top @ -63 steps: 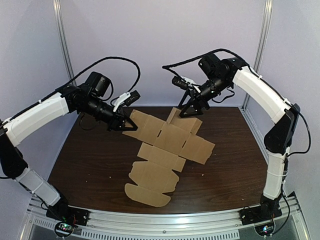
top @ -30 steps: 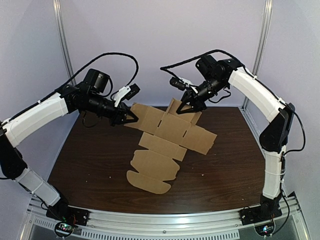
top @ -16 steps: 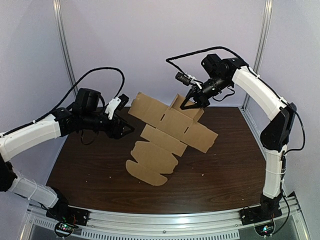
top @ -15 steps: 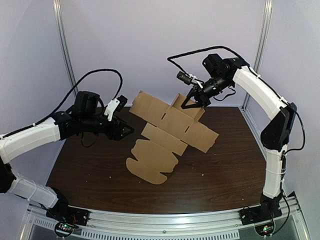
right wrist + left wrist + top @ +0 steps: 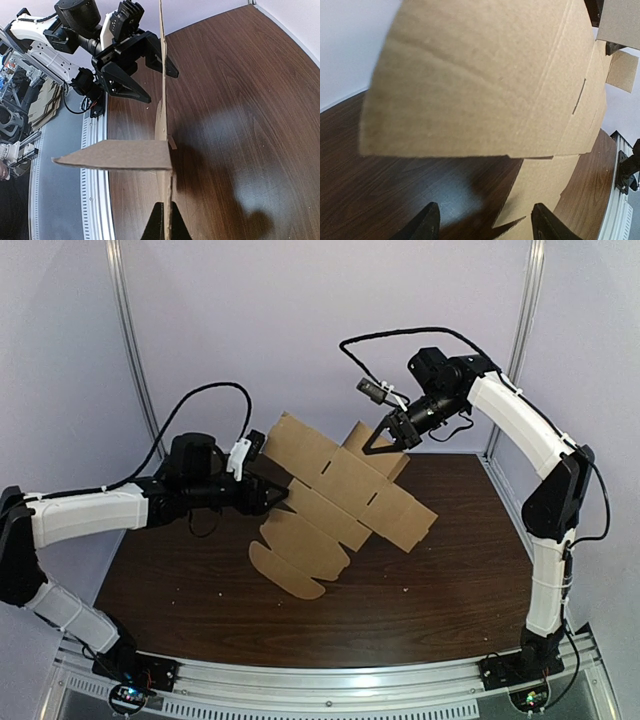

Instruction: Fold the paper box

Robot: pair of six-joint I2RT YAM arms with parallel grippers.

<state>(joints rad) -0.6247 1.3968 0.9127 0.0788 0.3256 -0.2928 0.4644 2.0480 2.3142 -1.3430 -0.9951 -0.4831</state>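
The bench [image 5: 165, 575] shows a broad strip of dark wood along its left edge, under the left arm, which reaches in low from that side. The left gripper [image 5: 274, 490] has its fingers [image 5: 428, 221] spread wide and holds nothing. It sits right at the left edge of the paper box [image 5: 340, 490]; whether it touches the card cannot be told.

The box is an unfolded tan blank, roughly cross-shaped, with short slits and creased panels. It stands tilted over the middle of the bench, its far end high near the back wall and its rounded near flap down at the wood.

At the top of the blank the right gripper [image 5: 380, 444] is pressed together on a far flap, the card running edge-on between its fingers in the right wrist view. More dark wood lies right of the box, up to the right arm's base.
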